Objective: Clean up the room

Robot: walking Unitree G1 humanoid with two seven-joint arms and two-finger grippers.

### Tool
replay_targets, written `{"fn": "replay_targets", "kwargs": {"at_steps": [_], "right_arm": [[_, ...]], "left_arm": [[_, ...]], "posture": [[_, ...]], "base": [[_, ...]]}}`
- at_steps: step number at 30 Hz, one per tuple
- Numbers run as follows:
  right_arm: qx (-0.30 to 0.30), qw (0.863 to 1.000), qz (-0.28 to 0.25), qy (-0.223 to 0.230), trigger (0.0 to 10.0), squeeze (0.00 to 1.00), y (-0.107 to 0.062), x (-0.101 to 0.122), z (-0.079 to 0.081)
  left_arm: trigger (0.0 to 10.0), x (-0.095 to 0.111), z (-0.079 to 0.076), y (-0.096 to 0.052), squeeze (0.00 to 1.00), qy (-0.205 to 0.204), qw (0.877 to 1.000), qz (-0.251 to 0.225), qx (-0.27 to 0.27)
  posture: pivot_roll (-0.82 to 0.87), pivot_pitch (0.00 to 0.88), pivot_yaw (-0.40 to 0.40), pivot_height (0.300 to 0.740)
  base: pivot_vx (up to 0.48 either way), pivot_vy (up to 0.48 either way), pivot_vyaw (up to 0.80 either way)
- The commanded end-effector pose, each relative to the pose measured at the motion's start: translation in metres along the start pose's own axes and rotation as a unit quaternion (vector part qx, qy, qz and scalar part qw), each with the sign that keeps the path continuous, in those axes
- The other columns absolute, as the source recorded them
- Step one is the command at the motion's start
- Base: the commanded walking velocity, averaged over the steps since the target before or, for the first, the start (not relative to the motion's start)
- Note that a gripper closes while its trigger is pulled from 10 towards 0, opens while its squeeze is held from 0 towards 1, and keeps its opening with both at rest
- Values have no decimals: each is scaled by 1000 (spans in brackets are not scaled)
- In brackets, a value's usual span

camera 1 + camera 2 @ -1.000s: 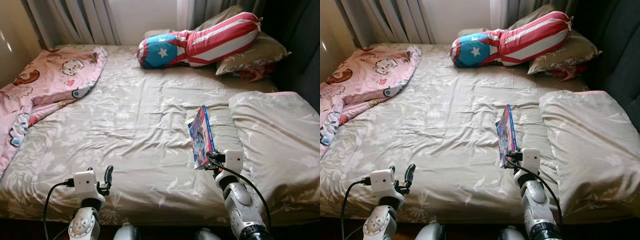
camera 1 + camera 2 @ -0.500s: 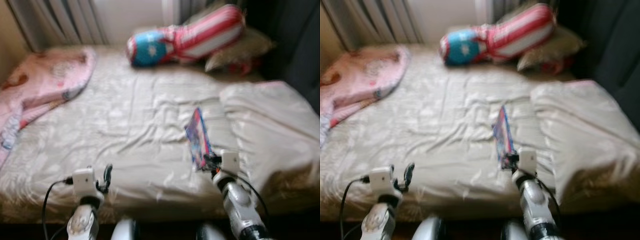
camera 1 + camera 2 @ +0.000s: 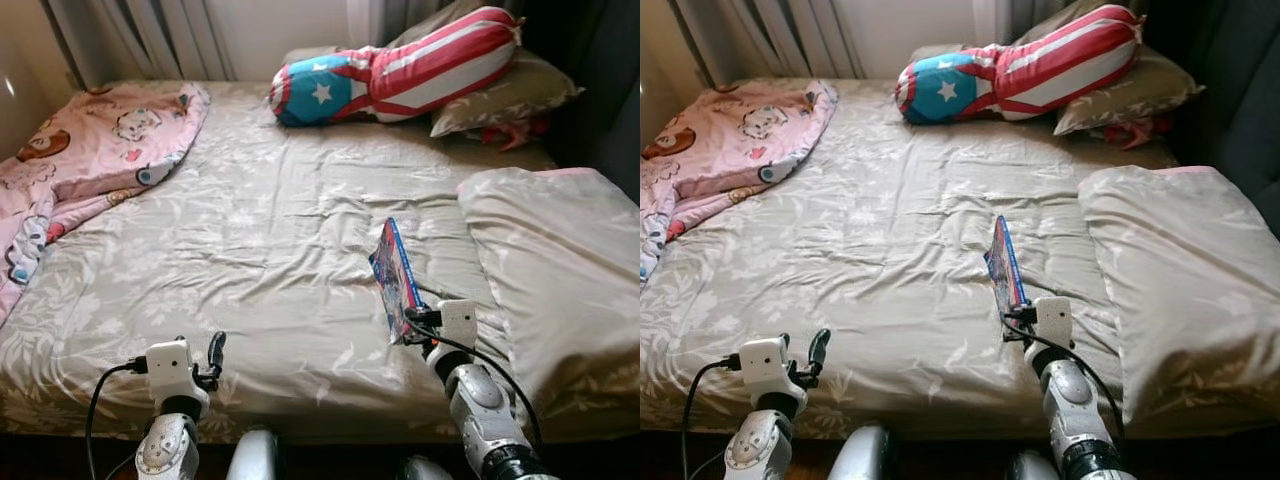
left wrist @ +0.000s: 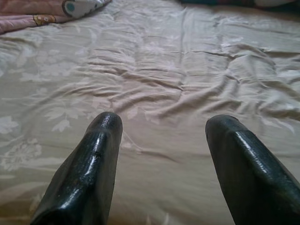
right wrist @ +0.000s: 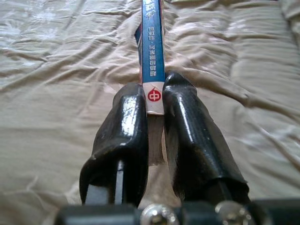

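Book pinched upright in the right gripper above the bed.
Both black fingers clamp its blue spine; the left gripper hovers spread over the sheet.

Soft daylight from behind the curtains at the far side of the bed lights the sheet evenly, leaving the right-hand corner in deep shadow. The head views are sharp, free of blur. In both wrist views, glare streaks the glossy black fingers, soft-focused up close.
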State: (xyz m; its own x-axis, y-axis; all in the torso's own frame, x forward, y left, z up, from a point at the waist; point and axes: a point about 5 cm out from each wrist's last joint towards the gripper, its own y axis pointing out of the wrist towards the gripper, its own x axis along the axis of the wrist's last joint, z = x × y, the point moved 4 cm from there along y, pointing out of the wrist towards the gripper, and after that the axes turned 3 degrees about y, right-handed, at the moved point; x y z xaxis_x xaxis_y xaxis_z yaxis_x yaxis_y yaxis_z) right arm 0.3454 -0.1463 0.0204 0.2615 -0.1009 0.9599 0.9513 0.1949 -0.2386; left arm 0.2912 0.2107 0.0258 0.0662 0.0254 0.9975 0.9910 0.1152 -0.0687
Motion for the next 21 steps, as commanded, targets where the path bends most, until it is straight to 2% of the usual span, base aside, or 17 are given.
{"fn": "replay_targets", "kwargs": {"at_steps": [1,9,15,18,21], "right_arm": [[11,1000,-15,-12,10000,0,4,8,4],[21,1000,-10,-11,10000,0,9,12,8],[24,1000,-3,-14,10000,0,14,14,12],[28,1000,11,9,10000,0,16,8,17],[37,997,8,70,10000,0,18,9,25]], "left_arm": [[10000,4,3,0,0,-1,1000,-7,6],[10000,8,6,0,0,-1,1000,-12,8],[10000,9,4,0,0,6,1000,-12,0],[10000,9,6,-2,0,7,1000,-12,0],[10000,8,7,-4,0,12,1000,-9,-5]], "posture": [[13,110,21,640],[20,121,27,640],[28,127,36,640],[39,103,43,640],[47,78,50,640]], "base": [[319,0,0],[305,0,0],[0,0,0],[0,0,0],[0,0,0]]}}
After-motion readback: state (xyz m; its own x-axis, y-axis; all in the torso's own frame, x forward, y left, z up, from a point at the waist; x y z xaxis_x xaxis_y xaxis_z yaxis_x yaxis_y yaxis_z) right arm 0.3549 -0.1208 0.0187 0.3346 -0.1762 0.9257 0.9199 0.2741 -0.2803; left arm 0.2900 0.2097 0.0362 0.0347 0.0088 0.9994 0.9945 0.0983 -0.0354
